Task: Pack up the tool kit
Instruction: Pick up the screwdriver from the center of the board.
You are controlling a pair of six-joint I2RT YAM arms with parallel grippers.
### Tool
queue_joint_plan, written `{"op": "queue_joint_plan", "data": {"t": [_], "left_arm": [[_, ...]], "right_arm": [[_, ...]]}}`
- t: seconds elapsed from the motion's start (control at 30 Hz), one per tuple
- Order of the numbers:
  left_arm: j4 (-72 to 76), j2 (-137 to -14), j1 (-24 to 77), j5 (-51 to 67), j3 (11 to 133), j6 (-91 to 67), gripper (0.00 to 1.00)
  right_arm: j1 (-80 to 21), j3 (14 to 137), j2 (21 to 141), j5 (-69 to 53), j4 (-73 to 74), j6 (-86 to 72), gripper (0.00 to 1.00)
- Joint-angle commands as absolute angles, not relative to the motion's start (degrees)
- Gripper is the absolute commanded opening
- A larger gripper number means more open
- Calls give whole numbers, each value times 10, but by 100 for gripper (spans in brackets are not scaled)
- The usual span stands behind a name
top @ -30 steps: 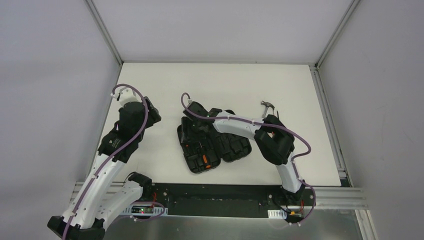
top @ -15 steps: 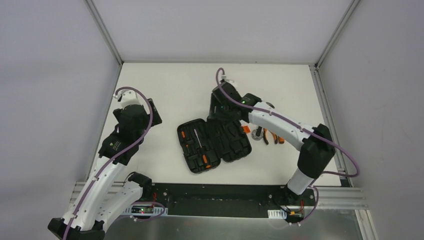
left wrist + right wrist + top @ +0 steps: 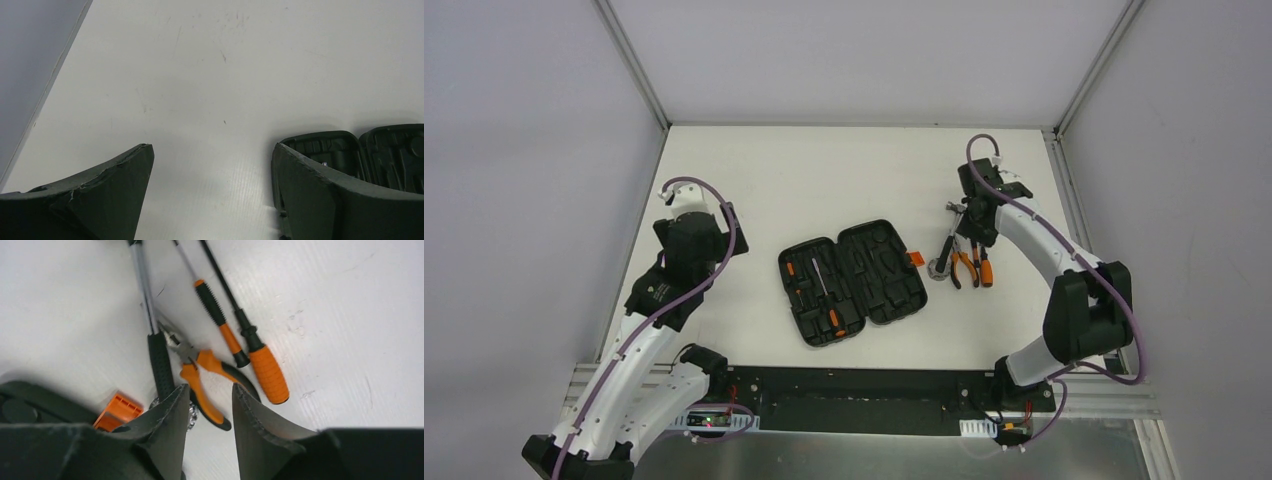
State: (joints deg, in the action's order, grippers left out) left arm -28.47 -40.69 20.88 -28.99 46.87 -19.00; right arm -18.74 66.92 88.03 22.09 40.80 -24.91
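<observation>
With the open case [image 3: 852, 283] mid-table holding a few tools [image 3: 812, 284], my right gripper [image 3: 208, 395], narrowly parted and empty, hovers over the unpacked pliers [image 3: 205, 371], hammer [image 3: 149, 315] and two screwdrivers [image 3: 264, 367]; my left gripper [image 3: 212, 152] gapes wide, holding nothing.

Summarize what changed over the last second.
Right gripper swung from above the open case out to the right. It now hovers open over the pliers beside the hammer, gripping nothing. The case, pliers, hammer and left gripper barely moved.
</observation>
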Motion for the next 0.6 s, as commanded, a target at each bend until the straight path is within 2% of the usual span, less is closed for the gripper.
{"op": "queue_joint_plan", "data": {"t": [0.0,0.17,0.57], "left_arm": [[-269,-393,201,-292,463,-176,94],[-269,-387,201,-289,459,-176,93],[-268,-394,200,-286,457,-174,93]], "right_arm": [[-143,677,888,212,392,-218,36],[-116,723,959,195,381,-190,30],[-86,776,1080,150,367,-162,28]]}}
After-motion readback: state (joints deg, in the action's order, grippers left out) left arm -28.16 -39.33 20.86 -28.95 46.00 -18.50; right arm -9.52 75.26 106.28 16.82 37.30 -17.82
